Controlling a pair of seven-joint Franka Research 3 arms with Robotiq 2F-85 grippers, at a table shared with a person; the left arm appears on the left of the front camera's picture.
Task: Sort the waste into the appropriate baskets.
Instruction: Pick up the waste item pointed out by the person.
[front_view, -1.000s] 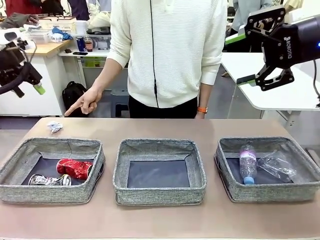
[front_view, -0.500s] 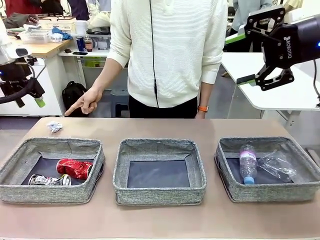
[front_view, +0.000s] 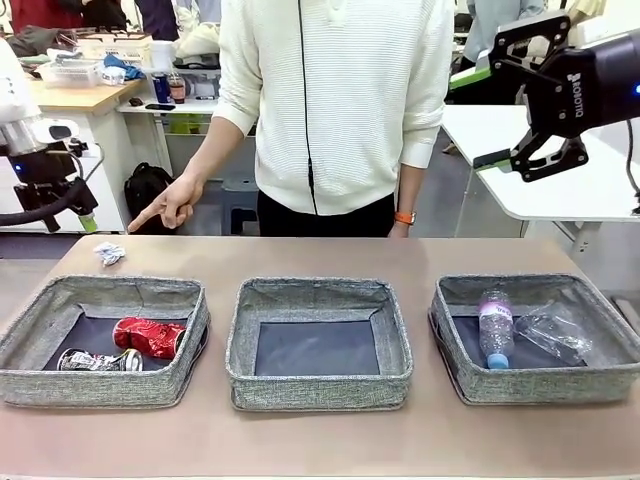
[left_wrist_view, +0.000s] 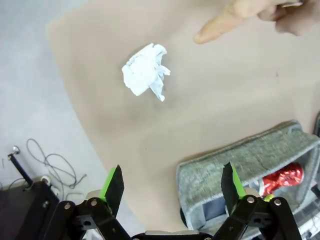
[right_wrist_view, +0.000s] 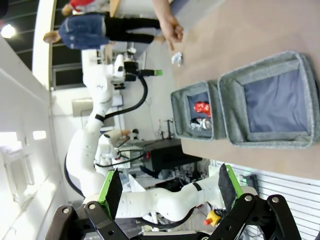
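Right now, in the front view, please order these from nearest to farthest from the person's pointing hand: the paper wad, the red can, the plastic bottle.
From the pointing hand:
1. Paper wad, on the table just below the fingertip.
2. Red can, in the left basket.
3. Plastic bottle, in the right basket, far across.

left gripper (left_wrist_view: 170, 187) moved lower, closer over the paper wad (left_wrist_view: 145, 75), wrist more upright, jaws unchanged wide
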